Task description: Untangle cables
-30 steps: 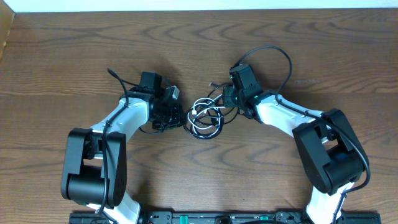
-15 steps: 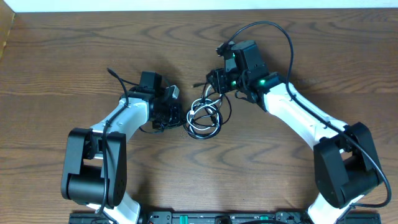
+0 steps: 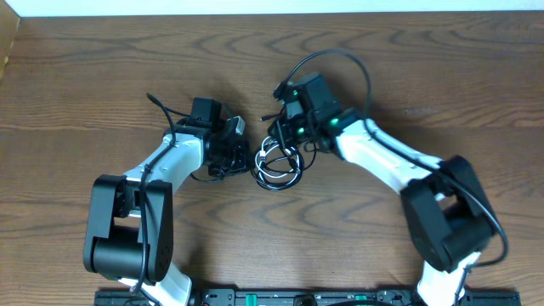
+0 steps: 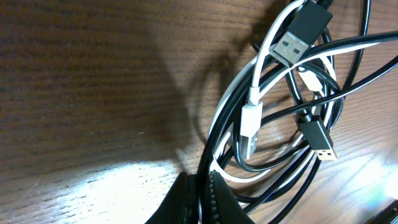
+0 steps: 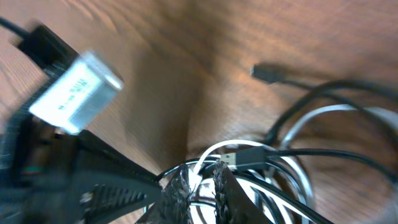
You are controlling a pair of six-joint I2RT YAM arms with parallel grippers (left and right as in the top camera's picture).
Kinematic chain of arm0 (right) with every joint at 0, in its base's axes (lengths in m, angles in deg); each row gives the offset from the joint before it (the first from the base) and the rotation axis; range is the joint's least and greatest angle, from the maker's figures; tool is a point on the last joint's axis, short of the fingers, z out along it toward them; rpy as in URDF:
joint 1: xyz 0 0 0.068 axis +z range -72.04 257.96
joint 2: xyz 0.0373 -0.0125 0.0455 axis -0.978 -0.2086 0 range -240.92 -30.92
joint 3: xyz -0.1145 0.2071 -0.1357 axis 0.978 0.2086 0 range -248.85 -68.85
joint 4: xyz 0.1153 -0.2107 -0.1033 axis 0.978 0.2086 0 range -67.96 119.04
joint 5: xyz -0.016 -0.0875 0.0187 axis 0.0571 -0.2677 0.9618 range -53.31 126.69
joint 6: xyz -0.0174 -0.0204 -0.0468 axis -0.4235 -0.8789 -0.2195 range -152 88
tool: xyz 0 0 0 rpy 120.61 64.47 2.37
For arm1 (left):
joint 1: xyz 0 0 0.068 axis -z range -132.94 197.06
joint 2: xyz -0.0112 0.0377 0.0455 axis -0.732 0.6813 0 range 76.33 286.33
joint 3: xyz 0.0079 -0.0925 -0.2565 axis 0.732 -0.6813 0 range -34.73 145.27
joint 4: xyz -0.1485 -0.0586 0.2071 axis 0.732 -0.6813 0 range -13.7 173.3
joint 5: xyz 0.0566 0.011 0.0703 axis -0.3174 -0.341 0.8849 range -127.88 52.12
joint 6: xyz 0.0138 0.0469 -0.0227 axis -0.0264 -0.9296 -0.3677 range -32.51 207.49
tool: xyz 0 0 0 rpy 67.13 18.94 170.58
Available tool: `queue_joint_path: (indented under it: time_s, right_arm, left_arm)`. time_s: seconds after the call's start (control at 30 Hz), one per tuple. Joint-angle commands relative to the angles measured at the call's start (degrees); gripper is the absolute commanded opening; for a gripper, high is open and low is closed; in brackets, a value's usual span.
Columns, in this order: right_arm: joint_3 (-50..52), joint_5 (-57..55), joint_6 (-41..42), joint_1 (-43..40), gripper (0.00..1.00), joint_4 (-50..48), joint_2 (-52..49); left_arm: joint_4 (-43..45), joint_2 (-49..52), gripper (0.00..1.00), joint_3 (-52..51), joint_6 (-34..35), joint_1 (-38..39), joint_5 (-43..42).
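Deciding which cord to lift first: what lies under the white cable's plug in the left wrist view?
Loops of the black cable pass beneath the white cable's plug, on the table. How they cross under it is covered.

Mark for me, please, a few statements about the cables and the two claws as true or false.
1. The white cable and the black cable lie looped together on the table. True.
2. The left claw stands wide open. False: it is shut on the black cable at the tangle's edge.
3. The right claw waits far from the cables. False: it is right over the tangle.
4. A black plug with a metal end shows in the tangle. True.
5. The cables hang over the table's edge. False: they lie mid-table.
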Motion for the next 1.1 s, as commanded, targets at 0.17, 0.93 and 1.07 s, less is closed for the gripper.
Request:
queue_joint_path:
  time_s: [0.17, 0.93, 1.07]
  right_arm:
    - [0.4, -0.6, 4.1, 3.1, 0.11, -3.4, -6.4]
    - [0.4, -1.9, 7.0, 3.6, 0.03, -19.0, -11.0]
    - [0.4, -2.3, 6.9, 3.3, 0.07, -19.2, -11.0]
  left_arm:
    - [0.1, 0.9, 0.08, -0.5, 0.3, 0.0, 0.1]
    - [0.1, 0.9, 0.08, -0.5, 0.3, 0.0, 0.1]
    - [0.1, 0.9, 0.08, -0.5, 0.3, 0.0, 0.1]
